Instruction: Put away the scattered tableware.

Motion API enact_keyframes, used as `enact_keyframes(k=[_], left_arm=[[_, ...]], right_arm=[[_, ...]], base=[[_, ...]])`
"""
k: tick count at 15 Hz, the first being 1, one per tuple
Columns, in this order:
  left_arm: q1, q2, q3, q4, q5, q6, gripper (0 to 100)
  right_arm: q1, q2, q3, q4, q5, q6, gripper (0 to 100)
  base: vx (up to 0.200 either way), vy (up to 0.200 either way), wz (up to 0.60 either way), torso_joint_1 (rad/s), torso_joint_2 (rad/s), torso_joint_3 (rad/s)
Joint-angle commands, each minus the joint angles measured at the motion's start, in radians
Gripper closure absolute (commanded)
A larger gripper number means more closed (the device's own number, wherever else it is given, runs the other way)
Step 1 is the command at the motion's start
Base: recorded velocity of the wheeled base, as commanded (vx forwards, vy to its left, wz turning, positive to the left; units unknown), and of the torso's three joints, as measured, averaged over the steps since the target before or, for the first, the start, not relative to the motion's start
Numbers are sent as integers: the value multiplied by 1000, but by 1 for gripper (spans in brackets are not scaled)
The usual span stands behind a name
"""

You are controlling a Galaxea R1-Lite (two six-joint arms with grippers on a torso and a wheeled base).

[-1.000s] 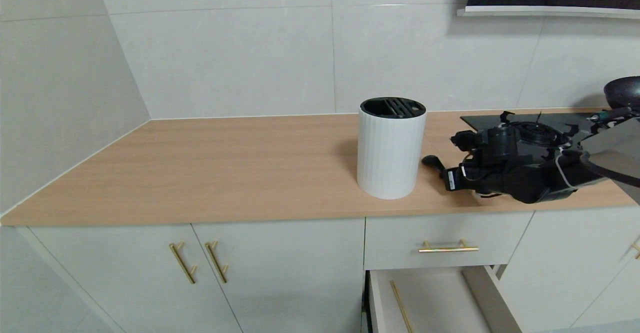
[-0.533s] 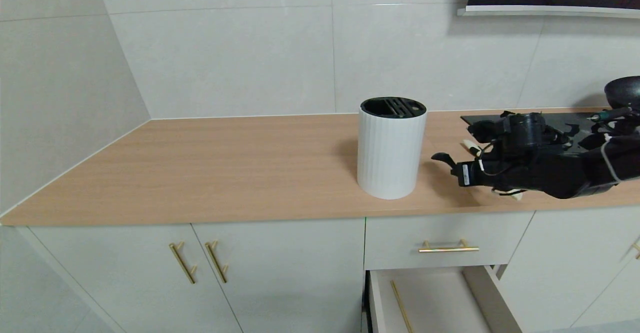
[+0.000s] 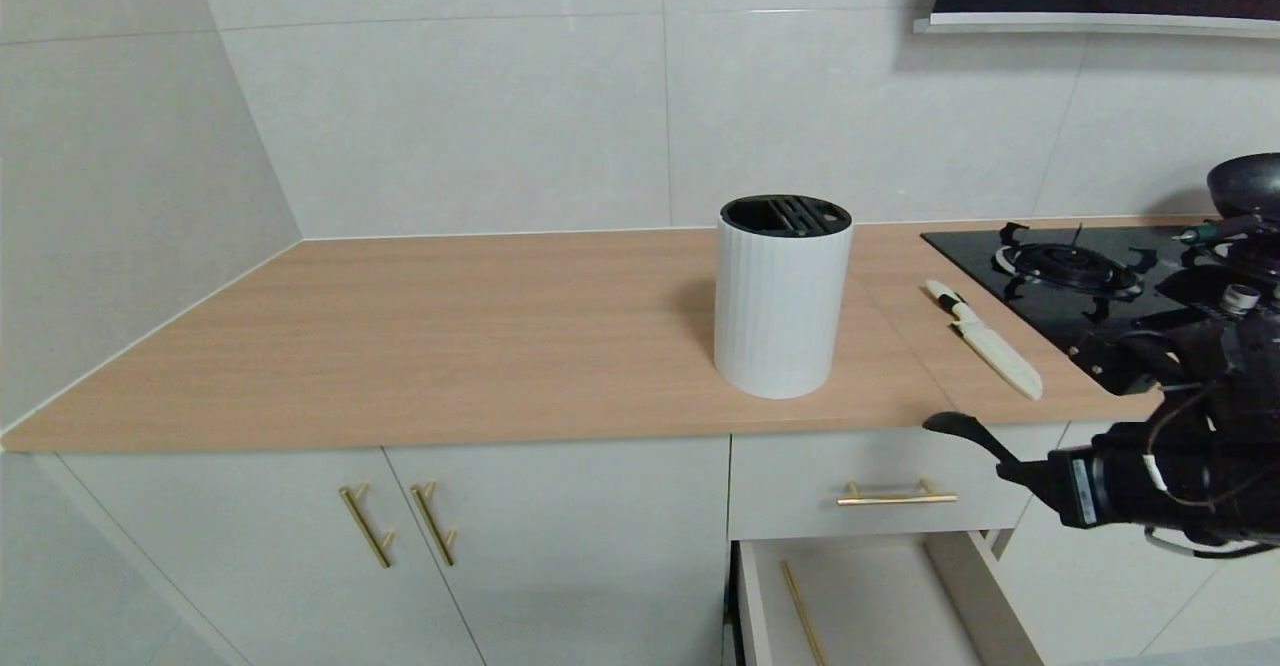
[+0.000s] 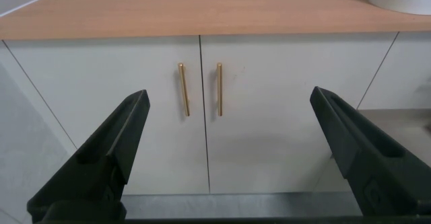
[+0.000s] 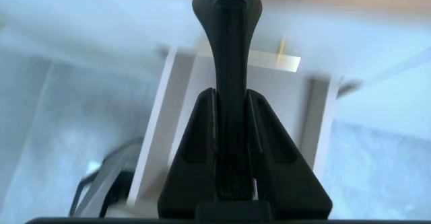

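A cream-bladed knife (image 3: 985, 341) with a black-and-cream handle lies flat on the wooden counter (image 3: 450, 336), between the white ribbed holder (image 3: 782, 296) and the hob. The holder stands upright with a black slotted top. My right gripper (image 3: 950, 424) hangs nearly shut in front of the counter's edge, below the knife and above the open drawer (image 3: 870, 596). In the right wrist view the gripper (image 5: 223, 9) points down at the drawer (image 5: 296, 109) and holds a long black object. My left gripper (image 4: 229, 99) is open and faces the cabinet doors.
A black gas hob (image 3: 1070, 276) with a dark pan (image 3: 1245, 186) takes up the counter's right end. A closed drawer with a gold handle (image 3: 897, 494) sits above the open one. A thin gold rod (image 3: 800, 611) lies inside the open drawer. Two cabinet doors (image 4: 202, 109) have gold handles.
My right arm has drawn back off the counter and moved in front of the drawers. The knife it covered now lies in plain sight, unmoved.
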Motion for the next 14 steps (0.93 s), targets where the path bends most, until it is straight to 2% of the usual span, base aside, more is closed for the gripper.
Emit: enact_keyframes(k=[1, 3, 8, 14], left_arm=[[0, 1, 0, 0, 1, 0, 0], [0, 1, 0, 0, 1, 0, 0], [0, 1, 0, 0, 1, 0, 0], [0, 1, 0, 0, 1, 0, 0]], right_arm=[[1, -147, 92, -3, 9, -7, 100], [1, -144, 144, -5, 9, -19, 100], [16, -94, 175, -14, 9, -59, 100], [19, -64, 175, -15, 8, -60, 100]], base=[[0, 0, 0, 0, 0, 0], [0, 0, 0, 0, 0, 0], [0, 0, 0, 0, 0, 0], [0, 0, 0, -174, 411, 232]])
